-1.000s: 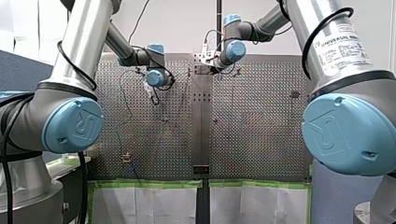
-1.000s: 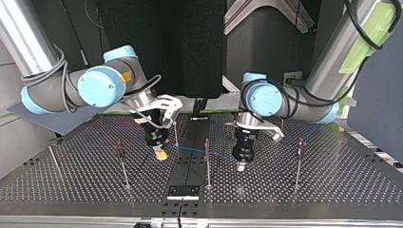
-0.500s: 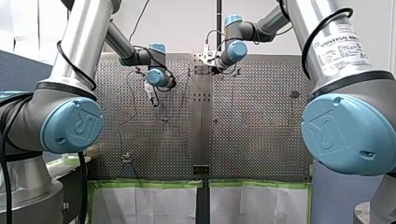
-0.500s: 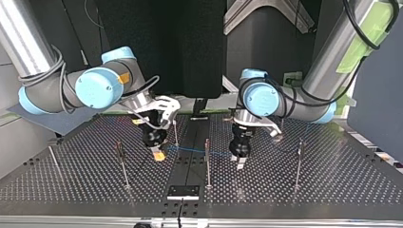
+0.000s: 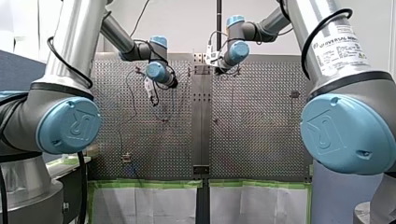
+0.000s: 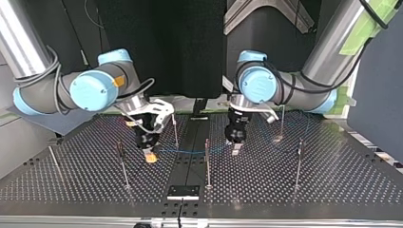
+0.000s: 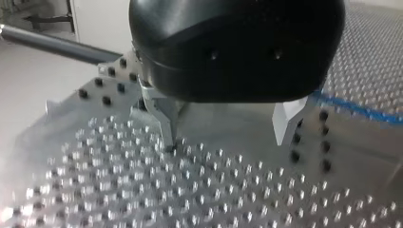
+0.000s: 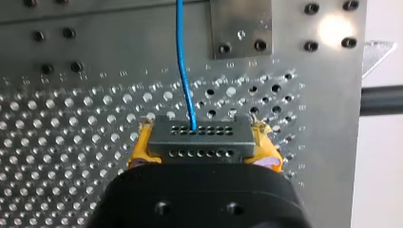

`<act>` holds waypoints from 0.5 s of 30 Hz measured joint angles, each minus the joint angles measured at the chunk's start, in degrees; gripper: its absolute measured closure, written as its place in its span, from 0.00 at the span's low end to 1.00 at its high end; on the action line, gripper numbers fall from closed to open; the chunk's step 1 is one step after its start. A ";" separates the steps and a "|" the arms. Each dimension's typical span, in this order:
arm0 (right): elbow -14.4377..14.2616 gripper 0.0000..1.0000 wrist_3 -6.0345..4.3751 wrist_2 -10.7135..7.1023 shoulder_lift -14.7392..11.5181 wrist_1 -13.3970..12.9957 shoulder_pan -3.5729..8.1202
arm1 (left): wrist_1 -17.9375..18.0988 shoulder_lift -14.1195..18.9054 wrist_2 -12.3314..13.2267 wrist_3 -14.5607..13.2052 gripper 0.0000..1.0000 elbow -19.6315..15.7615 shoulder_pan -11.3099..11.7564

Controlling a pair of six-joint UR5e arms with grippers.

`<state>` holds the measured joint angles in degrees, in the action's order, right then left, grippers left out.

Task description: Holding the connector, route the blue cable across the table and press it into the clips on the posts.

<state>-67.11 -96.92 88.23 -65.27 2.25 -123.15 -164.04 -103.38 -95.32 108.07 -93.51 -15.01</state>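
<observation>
The table (image 6: 71,185) has a middle post (image 6: 207,164). My right arm (image 5: 348,133), marked "UNIVERSAL ROBOTS", bends down left of the post in the top view. My right gripper (image 6: 150,156) squeezes the connector (image 8: 198,140) in its yellow pads. My left gripper (image 6: 235,150) points down right of the post, fingers apart, holding nothing. The cable (image 8: 183,61) passes the post.

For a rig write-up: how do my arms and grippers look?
My left arm and my right arm: silver tubes, blue caps, black cables; the right labelled Universal Robots. My left gripper: black, metal fingers. My right gripper: black, yellow pads.
</observation>
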 joint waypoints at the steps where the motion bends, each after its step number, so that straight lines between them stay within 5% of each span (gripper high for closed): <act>1: 0.00 1.00 0.01 0.05 0.00 0.01 0.17 | -0.17 0.42 -0.01 0.01 0.00 -0.34 -0.19; 15: -0.01 1.00 0.04 0.03 -0.02 0.18 1.27 | -3.19 7.30 -0.06 0.31 0.00 -3.28 -2.87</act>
<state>-67.12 -96.87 88.26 -65.28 2.43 -121.89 -167.24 -96.09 -95.38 108.38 -96.79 -17.88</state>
